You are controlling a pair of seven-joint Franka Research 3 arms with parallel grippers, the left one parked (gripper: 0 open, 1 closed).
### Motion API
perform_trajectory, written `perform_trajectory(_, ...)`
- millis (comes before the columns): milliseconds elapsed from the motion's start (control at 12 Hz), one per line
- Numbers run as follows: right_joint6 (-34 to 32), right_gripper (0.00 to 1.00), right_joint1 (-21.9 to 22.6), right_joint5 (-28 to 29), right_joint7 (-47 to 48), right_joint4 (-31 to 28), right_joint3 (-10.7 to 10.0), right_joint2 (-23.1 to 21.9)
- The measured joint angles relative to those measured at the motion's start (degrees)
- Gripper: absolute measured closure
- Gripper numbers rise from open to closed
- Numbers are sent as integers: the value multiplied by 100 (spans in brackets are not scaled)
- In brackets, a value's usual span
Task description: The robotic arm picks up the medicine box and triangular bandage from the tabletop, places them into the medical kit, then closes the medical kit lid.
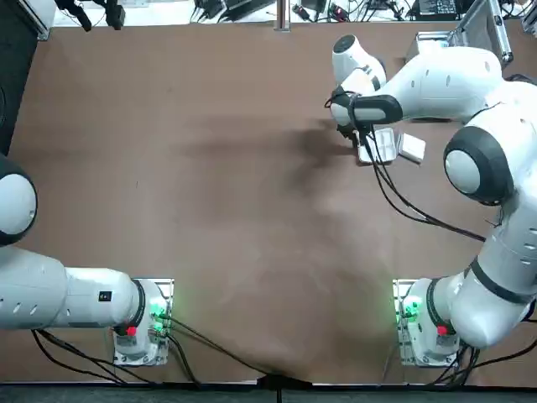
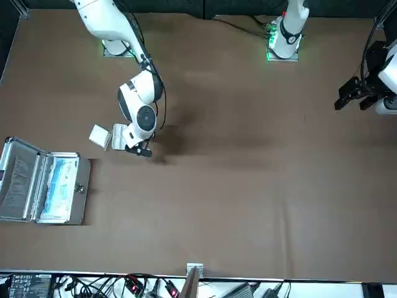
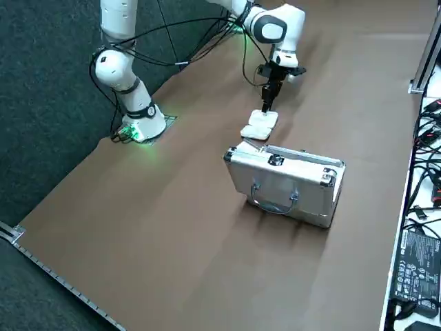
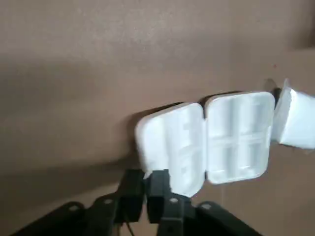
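Picking up seemed underway: your near-closed right hand (image 4: 146, 175) met the hinged white plastic medicine box (image 4: 239, 137), which next needed a secure grip.

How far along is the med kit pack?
Done: neither item packed; medicine box and small white packet, likely the bandage, are outside the kit.
In hand: right gripper is at the medicine box's edge; can't confirm a grip.
Left: load both, then close the lid, which is open.
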Motion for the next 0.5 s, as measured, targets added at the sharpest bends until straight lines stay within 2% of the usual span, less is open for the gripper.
perform_trajectory(83, 1, 93, -1, 0, 69, 11, -3, -2)
perform_trajectory(167, -12, 98, -1, 0, 134, 39, -5, -11)
perform_trajectory(500, -617, 98, -61, 0, 315, 573, -55, -200)
